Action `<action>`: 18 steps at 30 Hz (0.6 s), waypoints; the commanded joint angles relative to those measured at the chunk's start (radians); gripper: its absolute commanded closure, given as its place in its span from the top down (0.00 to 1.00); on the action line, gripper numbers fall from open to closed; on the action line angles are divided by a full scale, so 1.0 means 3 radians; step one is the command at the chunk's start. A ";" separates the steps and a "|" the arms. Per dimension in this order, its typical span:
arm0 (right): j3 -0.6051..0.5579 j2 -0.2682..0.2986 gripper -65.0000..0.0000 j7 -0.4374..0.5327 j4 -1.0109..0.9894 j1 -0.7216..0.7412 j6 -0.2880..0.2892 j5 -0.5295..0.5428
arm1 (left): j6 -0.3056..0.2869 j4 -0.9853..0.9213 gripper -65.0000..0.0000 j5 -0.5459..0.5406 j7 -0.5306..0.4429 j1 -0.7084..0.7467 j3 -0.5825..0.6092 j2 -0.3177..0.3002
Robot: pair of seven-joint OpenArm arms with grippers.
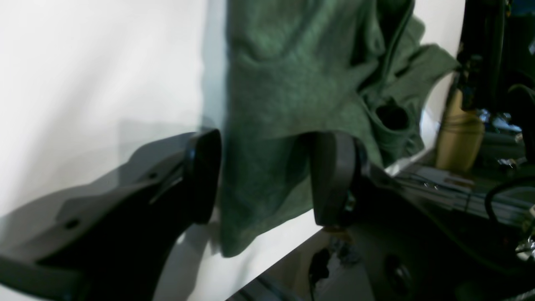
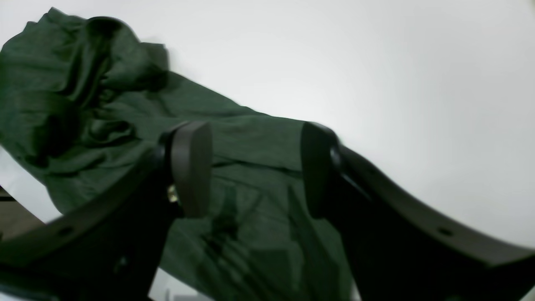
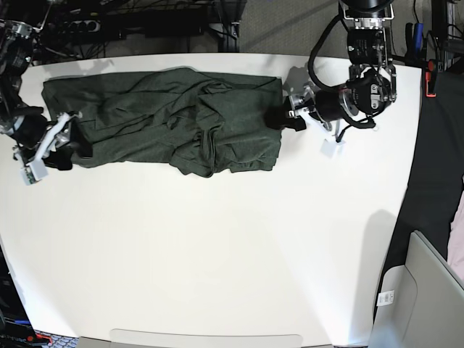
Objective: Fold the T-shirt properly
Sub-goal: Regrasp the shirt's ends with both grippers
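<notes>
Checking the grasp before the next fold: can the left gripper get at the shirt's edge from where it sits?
Probably yes. The left gripper is open, its jaws either side of the T-shirt edge near the table rim, with the cloth between. Whether it is low enough to pinch the cloth is unclear.

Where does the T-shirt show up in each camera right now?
Left wrist: T-shirt fills upper centre, its edge between the open left gripper fingers.
Right wrist: T-shirt runs from upper left to bottom centre.
Base: T-shirt lies crumpled at the top.
Shared landmark: white table.
</notes>
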 commanded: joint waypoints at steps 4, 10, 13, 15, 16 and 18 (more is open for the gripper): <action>0.0265 0.0135 0.52 0.0069 0.0054 -0.0102 0.0006 0.0036 | -0.0024 0.0056 0.52 0.0007 -0.0137 -0.0041 0.0081 -0.0044; 0.0521 0.0135 0.52 0.0069 0.0044 -0.0220 0.0006 -0.0133 | -0.0035 -0.0067 0.52 0.0130 -0.0163 -0.0041 0.0087 -0.0013; 0.0567 0.0120 0.52 0.0063 0.0044 -0.0220 0.0006 -0.0286 | -0.0040 -0.0180 0.50 0.0125 -0.0163 -0.0056 0.0087 0.0054; 0.0582 0.0110 0.52 0.0063 0.0044 -0.0220 0.0006 -0.0358 | -0.0050 -0.0308 0.46 0.0125 -0.0168 -0.0066 0.0087 0.0079; 0.0582 0.0110 0.52 0.0048 0.0044 -0.0220 0.0006 -0.0368 | -0.0050 -0.0359 0.44 0.0125 -0.0168 -0.0071 0.0087 0.0089; 0.0587 0.0110 0.52 -0.0039 0.0044 -0.0215 0.0006 -0.0383 | -0.0055 -0.0456 0.41 0.0125 -0.0168 -0.0117 0.0087 0.0120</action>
